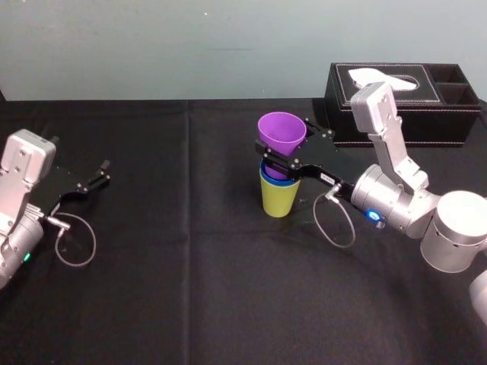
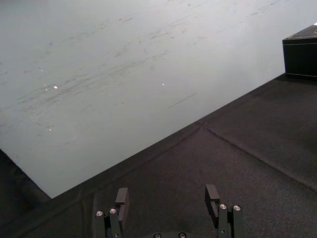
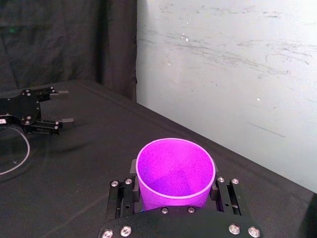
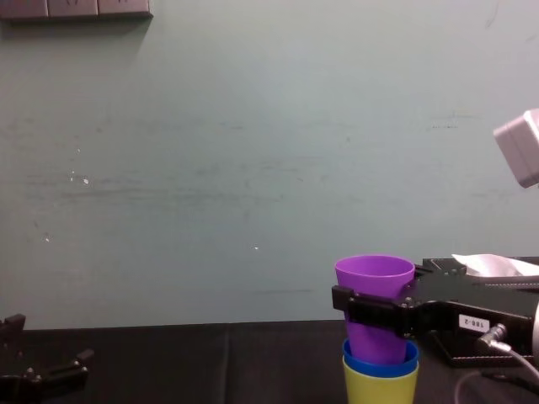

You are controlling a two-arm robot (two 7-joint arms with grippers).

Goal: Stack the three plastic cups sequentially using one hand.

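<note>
- Cups, three small tapered tumblers of smooth plastic. I judge them light, thin-walled and slightly springy. They look slick on the outside, unlikely to break, but easy to tip or squeeze out of round.
- The best hold, in my judgement, is across the upper wall just under the rim. The taper is widest there, so the cup cannot slip down through my fingers, and a light squeeze should be enough.
- My right pincer (image 1: 285,150) is clamped on the purple cup (image 1: 281,131), one finger on each side of its wall, a little below the rim. It is open only as wide as the cup itself.
- The purple cup's mouth faces up, above my fingers. Its narrow foot hangs below them and dips into the blue cup (image 1: 268,174).
- The blue cup sits directly beneath my right pincer, nested in the yellow-green cup (image 1: 278,199) so that only its rim band shows.
- The yellow-green cup stands lowest, on the black tablecloth (image 1: 190,289).
- Much of the purple cup's wall stands above the blue rim. I cannot tell whether it is fully seated.
- A black tissue box (image 1: 380,114) lies beyond my right pincer, apart from the cups.
- My left pincer (image 1: 101,171) rests far to the left of the right one, low over the cloth. Its fingers are spread and it holds nothing.
</note>
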